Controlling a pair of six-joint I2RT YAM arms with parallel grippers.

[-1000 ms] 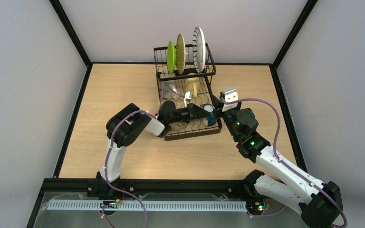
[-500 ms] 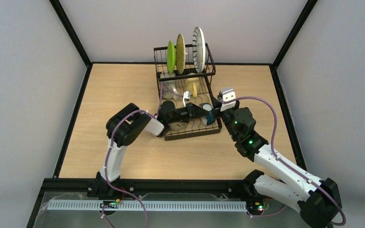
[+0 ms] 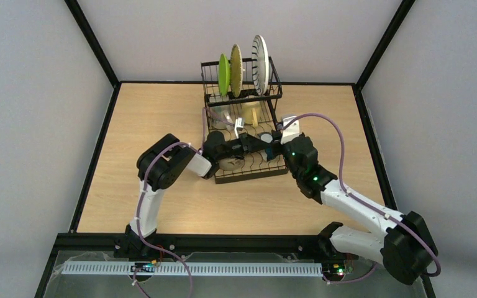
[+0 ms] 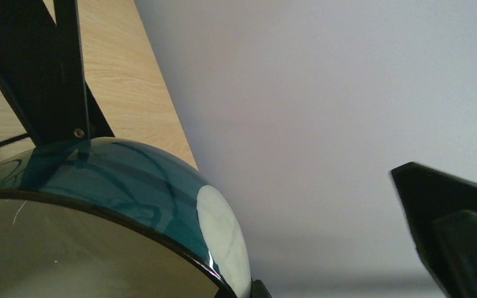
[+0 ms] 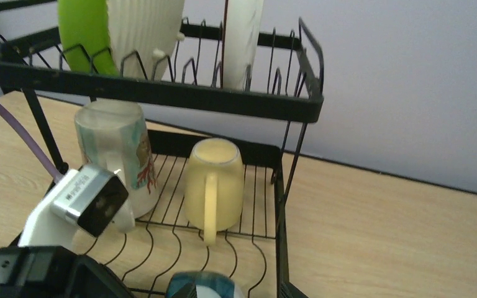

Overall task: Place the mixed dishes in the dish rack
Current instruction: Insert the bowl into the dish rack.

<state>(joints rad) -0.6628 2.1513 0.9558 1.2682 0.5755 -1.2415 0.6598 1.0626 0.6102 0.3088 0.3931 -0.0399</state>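
At the far middle of the table (image 3: 149, 124), the rack (image 3: 243, 97) stands loaded. Upper tier: green plate (image 3: 223, 73), bamboo plate (image 3: 236, 68) and striped plate (image 3: 260, 63) stand on edge, side by side in that order from left to right.

Lower tray, far end, under the tier: the tumbler (image 5: 115, 158) and the mug (image 5: 214, 183) stand next to each other, the mug's handle facing the right wrist camera. Lower tray, near left: the white bowl (image 3: 231, 163) lies below the left arm's forearm.

The left arm reaches across the tray from the left. The left gripper (image 3: 261, 145) is closed, and the blue mug (image 3: 266, 137) sits at its tip over the tray's right part. In the left wrist view that mug fills the lower left, glossy teal outside and pale inside with a dark rim, hard against the camera; one black finger (image 4: 453, 236) shows at the right edge. The grip appears to be on the mug's rim, though the contact itself is hidden.

The right gripper (image 3: 278, 140) is at the tray's right edge, just beside the blue mug. Its jaws are wide. The right wrist view shows only the top of the blue mug at its lower edge.
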